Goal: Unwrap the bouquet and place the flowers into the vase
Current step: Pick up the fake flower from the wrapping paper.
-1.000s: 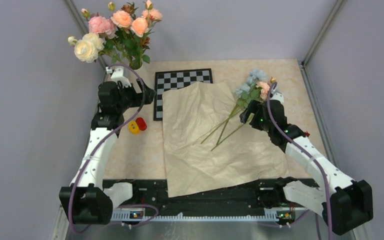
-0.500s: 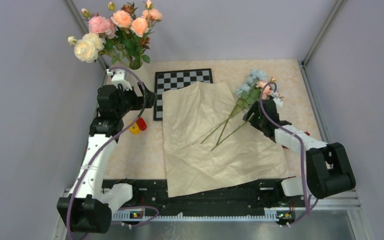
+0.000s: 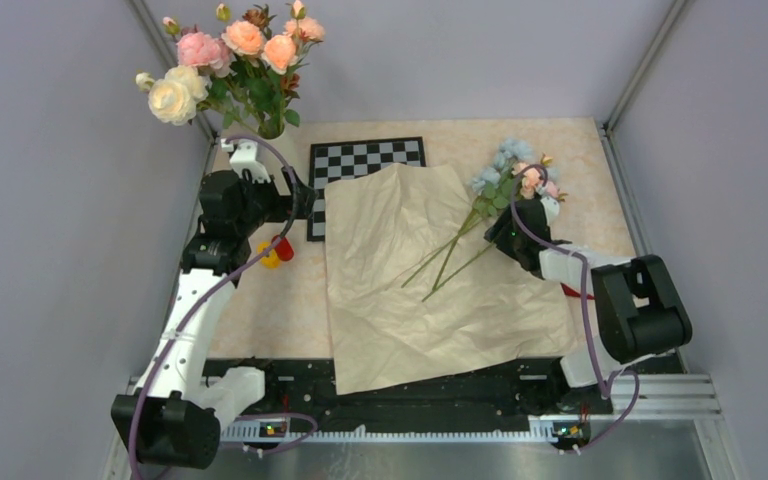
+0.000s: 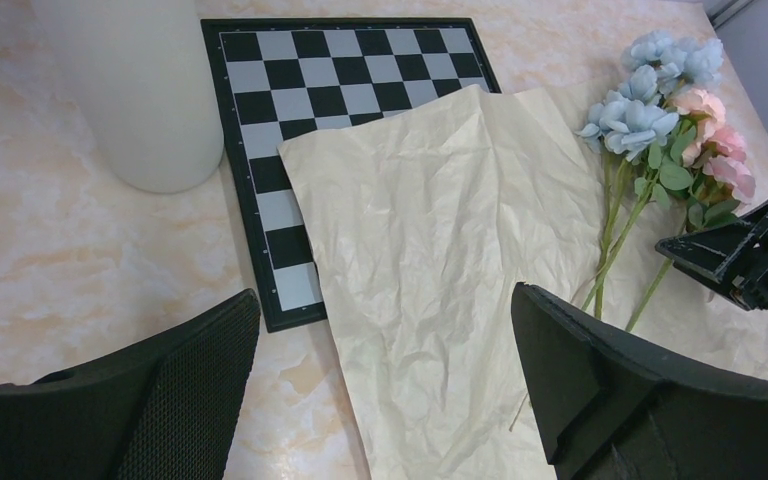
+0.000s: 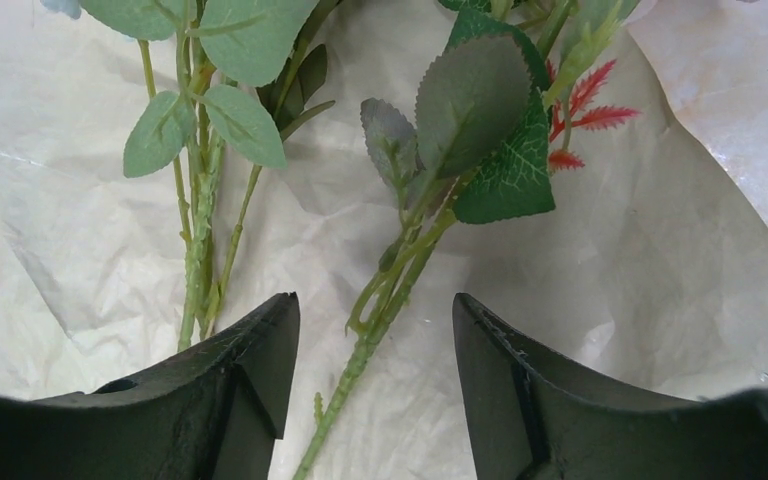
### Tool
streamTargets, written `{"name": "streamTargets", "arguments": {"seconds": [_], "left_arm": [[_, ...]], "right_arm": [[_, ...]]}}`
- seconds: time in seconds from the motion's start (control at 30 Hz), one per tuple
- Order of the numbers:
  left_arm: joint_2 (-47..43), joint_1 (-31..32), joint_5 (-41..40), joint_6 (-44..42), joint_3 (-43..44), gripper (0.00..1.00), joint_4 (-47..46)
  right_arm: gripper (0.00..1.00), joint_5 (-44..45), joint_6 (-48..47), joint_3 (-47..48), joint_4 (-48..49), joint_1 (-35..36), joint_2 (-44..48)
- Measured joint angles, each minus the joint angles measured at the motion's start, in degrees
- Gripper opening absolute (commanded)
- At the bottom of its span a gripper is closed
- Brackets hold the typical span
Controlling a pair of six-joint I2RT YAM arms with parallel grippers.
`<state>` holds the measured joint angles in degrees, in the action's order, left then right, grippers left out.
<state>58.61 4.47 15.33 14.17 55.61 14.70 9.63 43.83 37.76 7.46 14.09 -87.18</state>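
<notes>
The bouquet lies unwrapped. Its crinkled beige paper [image 3: 430,290] is spread flat mid-table. The flowers [image 3: 508,178], pale blue and pink blooms on thin green stems, rest on the paper's far right part. My right gripper [image 3: 508,230] is low over the stems. In the right wrist view it [image 5: 372,305] is open, with one green stem [image 5: 385,300] between the jaws and touching neither. My left gripper [image 3: 298,200] hovers wide open [image 4: 385,300] near the paper's left edge, holding nothing. The white vase [image 4: 140,90] stands at the back left, largely hidden in the top view.
A chessboard [image 3: 365,160] lies at the back, partly under the paper. Large cream, pink and peach roses [image 3: 230,60] rise at the back left corner. Small red [image 3: 283,246] and yellow [image 3: 268,260] objects sit by the left arm. Walls enclose both sides.
The right arm has folded back at the elbow. Its gripper stays over the stems and its jaws have narrowed around one stem. The left arm has shifted slightly.
</notes>
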Motion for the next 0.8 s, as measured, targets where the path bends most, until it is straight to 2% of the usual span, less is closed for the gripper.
{"name": "streamTargets", "arguments": {"seconds": [0.33,0.5,0.7,0.8], "left_arm": [[0.0,0.0,-0.4,-0.4,0.0,0.99,0.0],[0.0,0.0,-0.9,-0.4,0.0,0.99,0.0],[0.0,0.0,-1.3,-0.4,0.0,0.99,0.0],[0.0,0.0,-1.3,-0.6,0.0,0.99,0.1]], "right_arm": [[0.43,0.7,1.7,0.0,3.5,0.0,-2.7],[0.31,1.5,3.0,0.0,3.9,0.0,-3.1],[0.25,4.3,5.3,-0.3,4.0,0.0,-3.1],[0.15,4.9,6.0,-0.7,4.0,0.0,-3.1]]}}
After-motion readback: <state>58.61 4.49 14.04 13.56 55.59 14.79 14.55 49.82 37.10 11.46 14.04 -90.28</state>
